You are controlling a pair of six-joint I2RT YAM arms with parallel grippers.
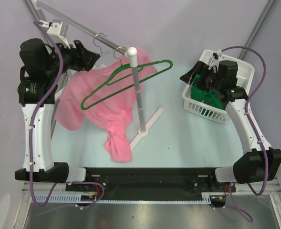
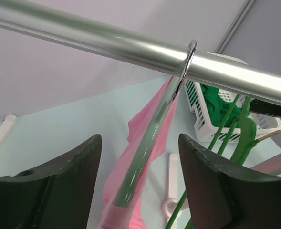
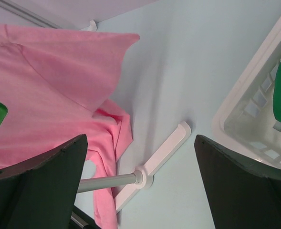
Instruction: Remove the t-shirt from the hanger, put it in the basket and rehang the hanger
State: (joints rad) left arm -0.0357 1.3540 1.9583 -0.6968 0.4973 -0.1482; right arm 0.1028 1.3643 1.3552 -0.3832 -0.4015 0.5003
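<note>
The pink t-shirt [image 1: 99,102] sags from the rail [image 2: 83,38] onto the tabletop [image 1: 188,138], collar seemingly still round the hanger [image 2: 145,148] hooked there, so the open, empty left jaws below the rail should next draw cloth off, avoiding the green hanger [image 2: 243,136] and stand pole [image 1: 137,90], while the right jaws gape empty over the basket [image 1: 202,112], well away.

From my station the left arm [image 1: 42,133] and right arm [image 1: 247,129] look alike, with white shell links, bulky black motor housings at the joints and black blocks at the bases. A purple cable [image 1: 31,152] runs along each, strapped down with pale ties. On my wrist cameras the fingers [image 2: 54,191] show as broad, matte black wedges with faintly scuffed edges.
</note>
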